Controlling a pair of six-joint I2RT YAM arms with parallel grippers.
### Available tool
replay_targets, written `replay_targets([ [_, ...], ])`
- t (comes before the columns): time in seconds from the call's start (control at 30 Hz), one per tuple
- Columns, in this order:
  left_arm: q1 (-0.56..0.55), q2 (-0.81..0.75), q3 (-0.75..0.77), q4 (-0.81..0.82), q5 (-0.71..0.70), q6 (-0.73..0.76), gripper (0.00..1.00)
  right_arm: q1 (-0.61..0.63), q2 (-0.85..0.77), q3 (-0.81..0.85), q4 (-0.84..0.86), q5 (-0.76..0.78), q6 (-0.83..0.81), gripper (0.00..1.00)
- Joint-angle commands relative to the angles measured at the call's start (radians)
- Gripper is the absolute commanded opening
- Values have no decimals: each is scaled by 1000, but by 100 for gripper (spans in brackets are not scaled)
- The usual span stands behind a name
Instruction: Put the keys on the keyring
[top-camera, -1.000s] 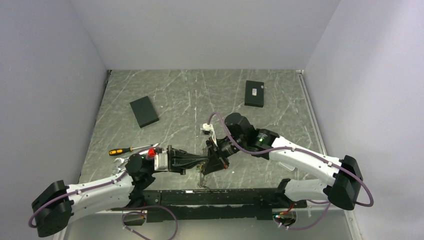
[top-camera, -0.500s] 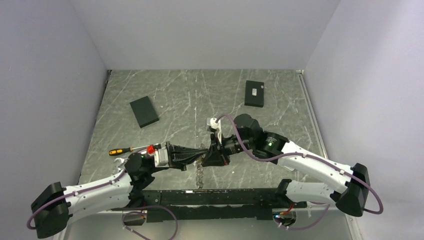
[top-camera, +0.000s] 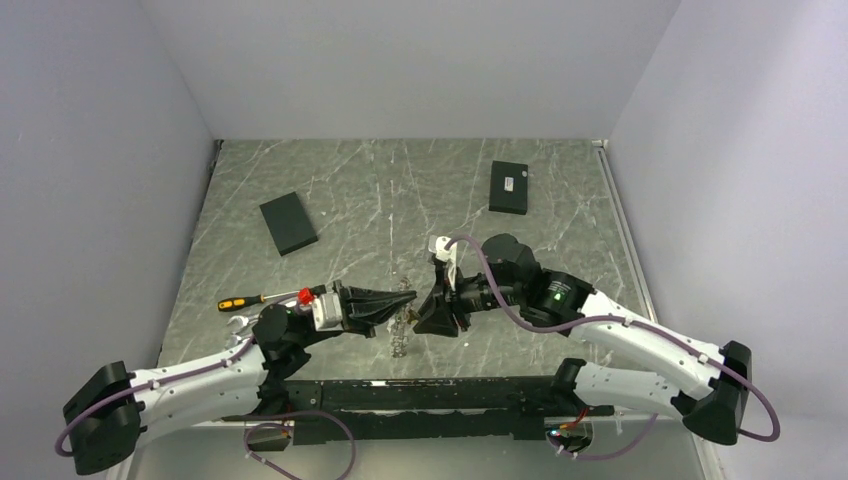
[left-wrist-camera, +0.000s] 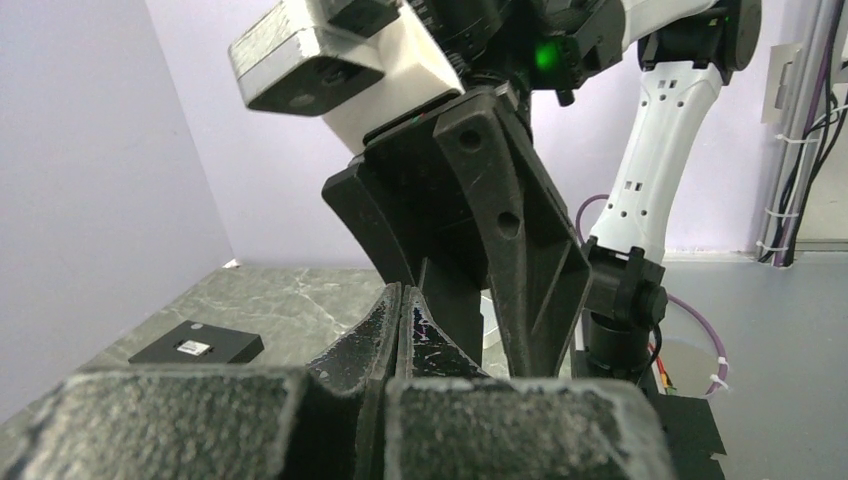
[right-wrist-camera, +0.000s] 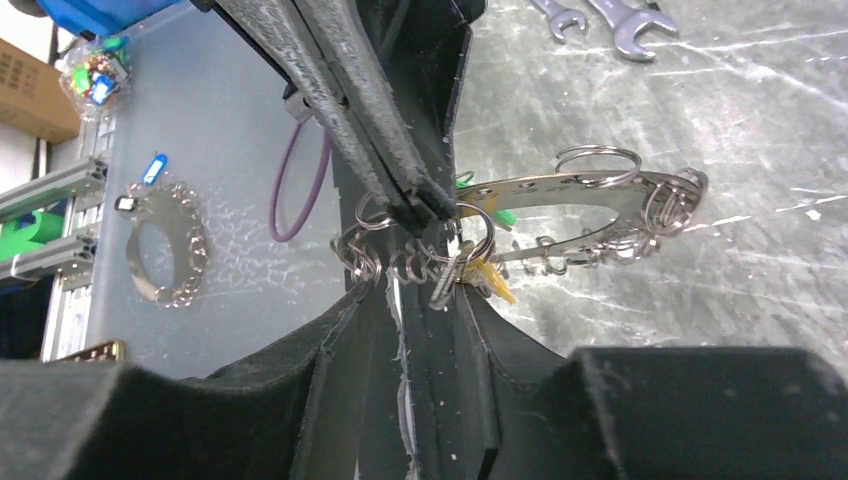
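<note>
**Keyring at near middle, tools to its left**

The keyring (top-camera: 400, 333) hangs above the table (top-camera: 400, 180), between the left gripper (top-camera: 404, 298) and right gripper (top-camera: 420, 316); a screwdriver (top-camera: 245, 301) and wrench (top-camera: 238, 324) lie left; one box (top-camera: 288, 223) lies behind-left; a second box (top-camera: 509, 187) behind-right.

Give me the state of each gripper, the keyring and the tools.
Left gripper: shut on the thin silver metal keyring.
Right gripper: open, fingertips just short of the ring.
Keyring: hanging from the left gripper.
Small yellow-headed key: dangling from the ring.
Orange-handled screwdriver: lying flat on the grey marble table.
</note>
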Motion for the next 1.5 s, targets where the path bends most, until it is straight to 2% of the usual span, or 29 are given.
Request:
replay_targets([
  [0.0,-5,11,26,97,-46,17,0,5,-45,2,-14,66,-43,42],
  [0.17,-6,33,31,117,-53,13,0,5,-72,-12,-1,117,-39,60],
  [0.3,-5,40,34,130,-58,13,0,4,-80,-41,42,162,4,64],
  [0.43,-5,43,36,130,-56,12,0,5,-94,-68,65,323,52,61],
  [0.6,-5,47,37,138,-57,6,0,5,-203,-141,154,381,12,57],
  [0.77,-5,61,45,149,-62,0,0,8,-328,-269,335,365,-53,58],
  [0.97,-5,93,46,182,-87,-8,0,42,-405,-350,429,357,-97,58],
  [1.2,-5,116,58,198,-105,-14,0,133,-370,-349,433,481,-204,51],
  [1.37,-5,127,64,198,-102,-15,0,207,-354,-357,498,678,-285,50],
  [1.47,-5,134,65,204,-102,-15,0,232,-352,-373,547,746,-336,49],
])
